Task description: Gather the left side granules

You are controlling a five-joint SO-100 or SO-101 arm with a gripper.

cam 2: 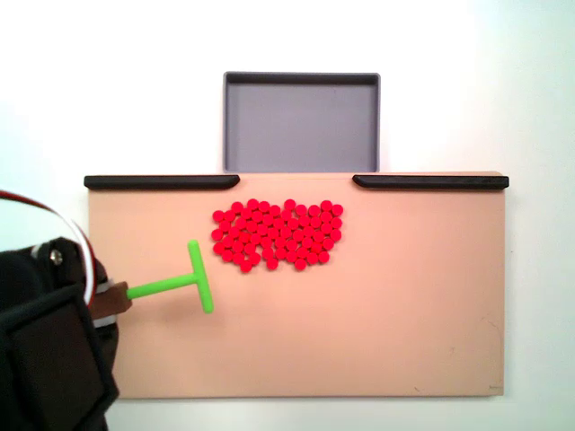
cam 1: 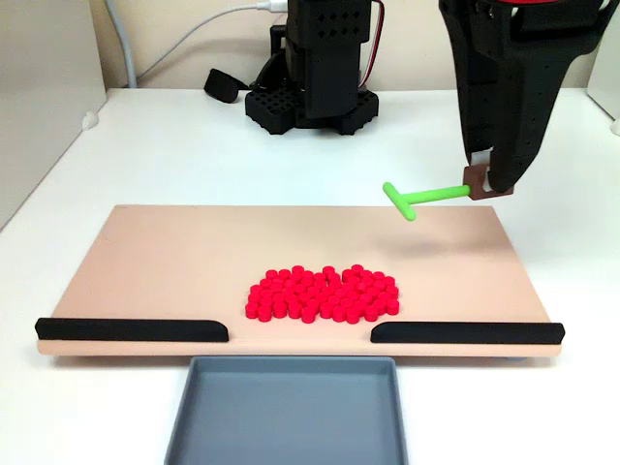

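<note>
Both fixed views are bright and evenly lit; the white counter (cam 2: 530, 108) is almost overexposed (nearly no texture). Shadows are soft and faint, focus slightly soft.

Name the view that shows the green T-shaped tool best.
The top-down fixed view: the green T-shaped tool lies in full outline against the board. The front fixed view shows it foreshortened, its handle held by the end effector.

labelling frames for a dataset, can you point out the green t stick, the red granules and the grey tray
green T stick (cam 2: 199, 276): a fixed view, on its crossbar.
red granules (cam 1: 323, 294): a fixed view, middle of the pile.
grey tray (cam 2: 301, 126): a fixed view, on its bare floor.
</note>
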